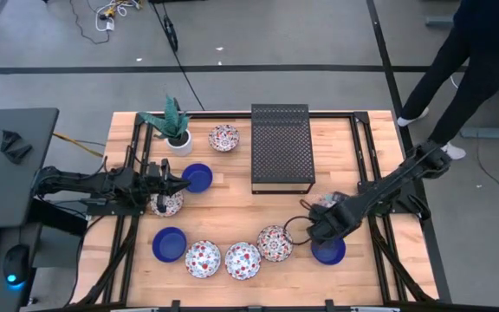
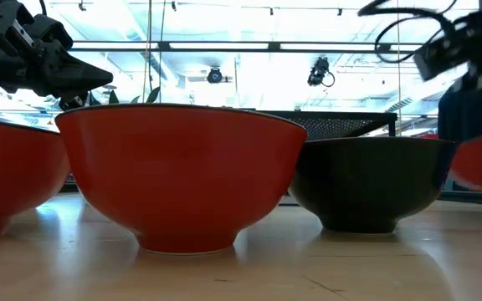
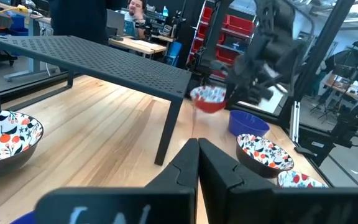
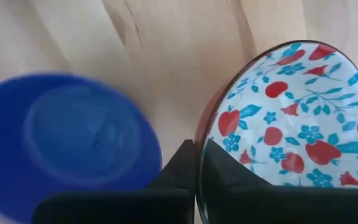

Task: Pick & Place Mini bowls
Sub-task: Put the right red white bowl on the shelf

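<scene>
My right gripper (image 4: 197, 152) is shut on a floral mini bowl (image 4: 291, 118), red on the outside. It holds the bowl above the table beside a blue mini bowl (image 4: 67, 143), near the table's right front (image 1: 314, 225). The held bowl also shows in the left wrist view (image 3: 207, 99), lifted clear. My left gripper (image 1: 183, 182) is shut and empty at the table's left, between a blue bowl (image 1: 199, 177) and a floral bowl (image 1: 165, 204). Further floral bowls (image 1: 243, 260) and another blue bowl (image 1: 170, 244) rest on their feet along the near edge. My right gripper pinches the floral bowl's rim (image 4: 205, 163), one finger on the patterned inside and one on the red outside. The bowl is lifted clear of the table and tilted, with its inside turned to one side.
A black perforated metal rack (image 1: 281, 146) stands at the far middle. A potted plant (image 1: 174, 126) and a floral bowl (image 1: 223, 137) stand at the far left. A person (image 1: 466, 61) stands beyond the table's far right corner.
</scene>
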You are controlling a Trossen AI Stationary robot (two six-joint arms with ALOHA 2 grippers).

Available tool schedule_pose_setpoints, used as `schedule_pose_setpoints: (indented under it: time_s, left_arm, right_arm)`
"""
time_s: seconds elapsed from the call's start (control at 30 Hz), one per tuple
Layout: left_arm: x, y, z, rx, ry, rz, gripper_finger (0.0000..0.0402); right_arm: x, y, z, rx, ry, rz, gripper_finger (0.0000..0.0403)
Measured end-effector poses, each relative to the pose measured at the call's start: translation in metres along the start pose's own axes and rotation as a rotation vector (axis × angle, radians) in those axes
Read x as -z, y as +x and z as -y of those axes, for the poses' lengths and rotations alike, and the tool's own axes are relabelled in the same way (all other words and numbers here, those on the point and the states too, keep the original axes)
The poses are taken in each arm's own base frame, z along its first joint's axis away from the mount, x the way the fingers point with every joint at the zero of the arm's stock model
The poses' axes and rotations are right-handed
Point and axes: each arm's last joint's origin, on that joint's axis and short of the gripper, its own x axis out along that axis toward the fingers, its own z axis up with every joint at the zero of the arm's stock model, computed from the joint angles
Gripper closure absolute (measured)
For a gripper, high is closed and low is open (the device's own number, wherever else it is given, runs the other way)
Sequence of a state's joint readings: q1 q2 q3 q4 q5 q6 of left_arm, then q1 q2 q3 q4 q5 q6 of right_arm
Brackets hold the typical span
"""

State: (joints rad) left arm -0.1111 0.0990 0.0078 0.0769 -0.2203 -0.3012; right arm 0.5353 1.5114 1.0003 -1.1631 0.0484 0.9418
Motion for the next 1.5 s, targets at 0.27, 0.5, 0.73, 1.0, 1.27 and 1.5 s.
schedule_pose_setpoints:
  time_s: [0.27,0.5,0.73,1.0,1.27,1.5]
  left_arm:
    - [0.000,0.000,0.000,0.000,-0.001,0.000,0.0390]
    - [0.000,0.000,0.000,0.000,-0.001,-0.001,0.0390]
    - [0.000,0.000,0.000,-0.005,0.000,-0.003,0.0390]
    - [0.001,0.000,0.000,-0.006,0.001,-0.007,0.0390]
    - [0.001,0.000,0.000,-0.006,0.001,-0.008,0.0389]
    - [0.001,0.000,0.000,-0.007,0.001,-0.008,0.0389]
  right_arm:
    - [0.028,-0.058,0.041,0.054,0.177,-0.057,0.0397]
    - [0.015,-0.116,0.062,0.057,0.204,0.291,0.0398]
    - [-0.029,-0.158,0.095,0.268,0.124,0.573,0.0398]
    - [-0.112,-0.177,0.137,0.228,-0.130,0.732,0.0399]
    - [-0.193,-0.140,0.165,0.218,-0.338,0.608,0.0399]
    - [-0.230,-0.111,0.183,0.136,-0.453,0.537,0.0398]
